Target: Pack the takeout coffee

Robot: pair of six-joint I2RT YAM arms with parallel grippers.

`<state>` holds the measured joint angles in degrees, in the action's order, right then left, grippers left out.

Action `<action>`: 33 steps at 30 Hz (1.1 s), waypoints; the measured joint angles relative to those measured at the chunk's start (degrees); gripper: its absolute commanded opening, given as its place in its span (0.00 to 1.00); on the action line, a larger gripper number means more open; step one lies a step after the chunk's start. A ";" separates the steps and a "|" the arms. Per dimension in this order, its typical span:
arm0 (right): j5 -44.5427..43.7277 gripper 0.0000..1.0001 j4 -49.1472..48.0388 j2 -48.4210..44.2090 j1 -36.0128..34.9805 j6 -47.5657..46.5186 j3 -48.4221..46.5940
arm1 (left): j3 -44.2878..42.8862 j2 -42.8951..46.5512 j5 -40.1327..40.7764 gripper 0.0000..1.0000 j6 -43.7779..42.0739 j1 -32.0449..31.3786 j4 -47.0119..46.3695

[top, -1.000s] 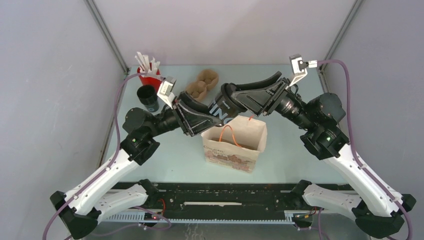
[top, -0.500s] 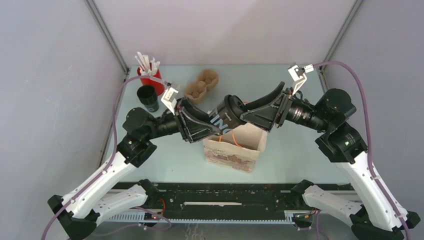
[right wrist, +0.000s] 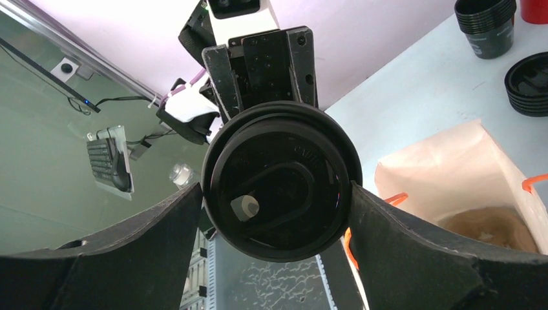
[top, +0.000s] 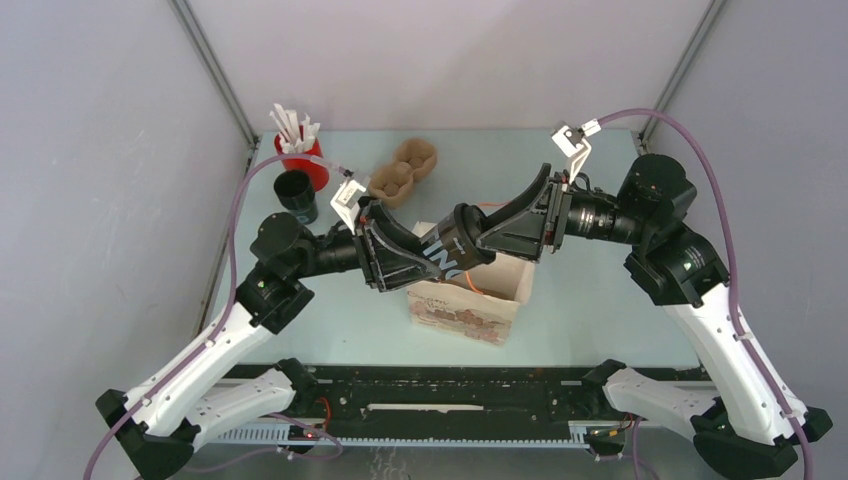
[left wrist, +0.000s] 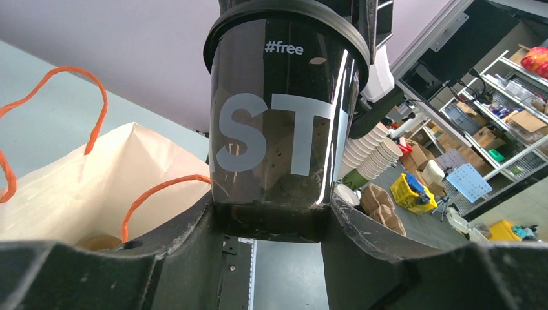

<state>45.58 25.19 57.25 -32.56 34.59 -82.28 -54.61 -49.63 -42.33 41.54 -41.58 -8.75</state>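
The takeout coffee [top: 446,250], a black tapered cup with white lettering and a black lid, hangs on its side just above the open brown paper bag [top: 470,302]. My left gripper [top: 428,264] is shut on the cup's base [left wrist: 271,216]; in the left wrist view the cup body [left wrist: 278,129] rises between the fingers. My right gripper [top: 470,236] meets it from the right. In the right wrist view the lid [right wrist: 278,181] faces the camera and both fingertips [right wrist: 194,200] press against its rim. The bag's mouth [right wrist: 452,168] and orange handles [left wrist: 97,97] lie below.
A red cup of white sticks [top: 300,158], a stack of black cups [top: 296,195] and a brown pulp cup carrier [top: 403,170] stand at the back left. A pile of black lids [right wrist: 526,84] lies near the cups. Something brown rests inside the bag [right wrist: 491,226].
The right arm's wrist has dropped, now nearly level. Both grippers and the cup have shifted slightly lower over the bag. The left grip is unchanged.
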 measured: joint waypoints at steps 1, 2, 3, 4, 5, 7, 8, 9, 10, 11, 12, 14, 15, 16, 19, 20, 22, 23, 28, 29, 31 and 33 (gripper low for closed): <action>0.07 0.89 0.02 0.09 0.04 0.00 0.00 | 0.00 0.00 0.00 0.42 0.00 0.04 0.20; 0.20 0.89 0.11 0.17 0.04 -0.07 0.00 | 0.00 0.00 -0.04 0.42 0.00 0.11 0.37; 0.26 0.89 0.22 0.20 0.04 -0.17 0.00 | 0.00 0.02 -0.07 0.42 0.00 0.11 0.42; 0.39 0.89 0.28 0.20 0.04 -0.26 0.00 | 0.00 0.02 -0.11 0.42 0.00 0.13 0.44; 0.46 0.88 0.31 0.20 0.02 -0.33 0.02 | 0.00 0.02 -0.13 0.42 0.00 0.15 0.46; 0.63 0.85 0.28 0.26 -0.07 -0.57 0.00 | 0.00 0.02 -0.17 0.42 0.00 0.15 0.48; 0.66 0.83 0.28 0.31 -0.13 -0.70 0.02 | 0.00 0.02 -0.20 0.42 0.00 0.15 0.48; 0.66 0.81 0.28 0.35 -0.17 -0.79 0.02 | 0.00 0.02 -0.35 0.42 0.00 0.15 0.46; 0.66 0.79 0.28 0.42 -0.17 -0.83 0.02 | 0.00 0.04 -0.39 0.42 0.00 0.15 0.46; 0.66 0.79 0.26 0.48 -0.17 -0.92 0.02 | 0.00 0.09 -0.37 0.42 0.00 0.15 0.44; 0.70 0.79 0.20 0.55 -0.20 -0.90 0.02 | 0.00 0.15 -0.39 0.42 0.02 0.17 0.44; 0.87 0.77 -0.22 0.68 -0.20 -0.85 0.04 | 0.00 0.20 -0.37 0.44 0.02 0.24 0.42; 0.90 0.75 -0.37 0.70 -0.20 -0.85 0.04 | 0.00 0.26 -0.35 0.45 0.02 0.26 0.39; 0.94 0.74 -0.48 0.70 -0.20 -0.85 0.07 | 0.00 0.31 -0.35 0.49 0.02 0.26 0.37; 0.96 0.72 -0.66 0.68 -0.20 -0.83 0.09 | 0.00 0.50 -0.20 0.71 0.04 0.26 0.39; 0.96 0.71 -0.76 0.68 -0.20 -0.83 0.11 | 0.00 0.59 -0.07 0.78 0.09 0.26 0.48; 1.01 0.70 -0.98 0.61 -0.20 -0.81 0.15 | 0.00 0.94 0.63 0.92 -0.15 0.24 0.85; 1.05 0.69 -0.98 0.55 -0.22 -0.79 0.22 | 0.00 1.18 1.27 0.97 -0.42 0.24 1.20; -0.26 0.64 -0.11 -0.59 0.35 -1.20 0.72 | -0.02 4.02 6.19 0.99 -2.29 0.26 6.75; -0.72 0.64 0.28 -0.92 0.55 -1.51 0.76 | -0.04 5.16 8.33 0.98 -2.91 0.33 9.29; -2.71 0.63 1.75 -1.84 1.03 -2.99 0.81 | -0.35 7.54 14.03 0.94 -3.19 0.87 15.89; -6.23 0.63 4.96 -2.99 1.14 -6.40 0.63 | -2.01 9.29 21.22 0.90 -3.02 1.70 24.13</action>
<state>39.35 30.15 54.26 -31.42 28.18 -81.65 -56.62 -40.34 -21.10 38.52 -39.88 15.38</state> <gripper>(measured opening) 0.758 0.947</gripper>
